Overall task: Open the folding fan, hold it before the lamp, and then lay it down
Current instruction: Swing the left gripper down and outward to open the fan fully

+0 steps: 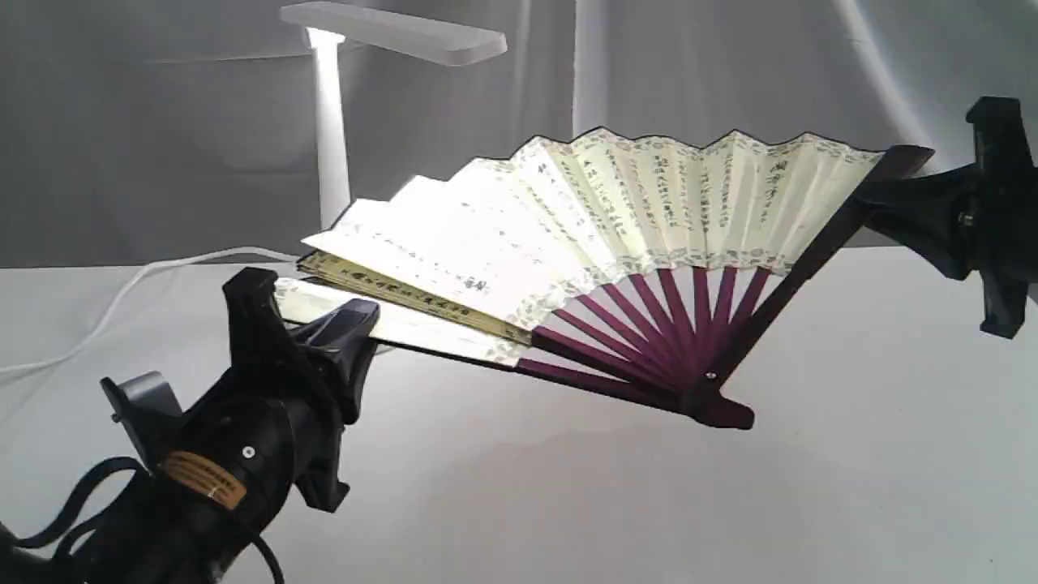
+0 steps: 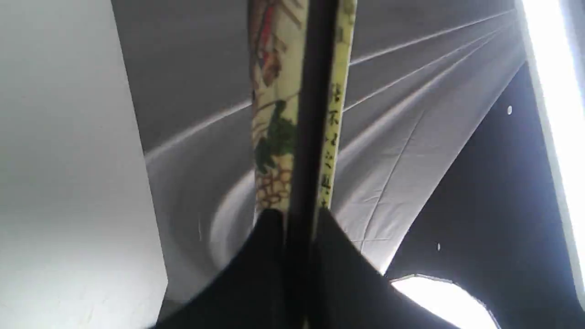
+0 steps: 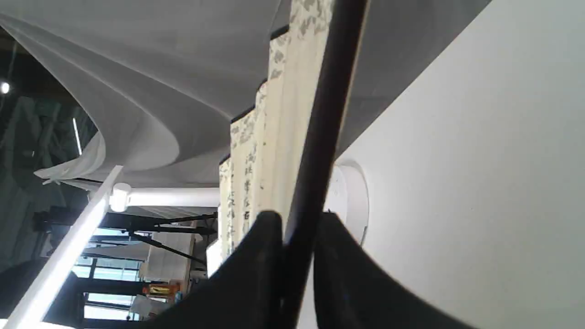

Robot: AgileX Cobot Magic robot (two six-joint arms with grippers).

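Folding fan (image 1: 616,219), held in the air in front of the lamp (image 1: 328,122), below its bar head, mostly spread. My left gripper (image 1: 306,307) and right gripper (image 1: 880,203) each clamp one dark guard. I judge the fan light, its guards stiff and its paper fragile, so I should grip wood only. The calligraphy and my wrist sticker (image 1: 203,478) are too small to read.

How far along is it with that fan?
Mostly opened: the folding fan is spread, some pleats near the left gripper bunched. In hand: that and the right gripper pinch its guards, holding it above the table before the lit lamp. Left: spreading it fully.
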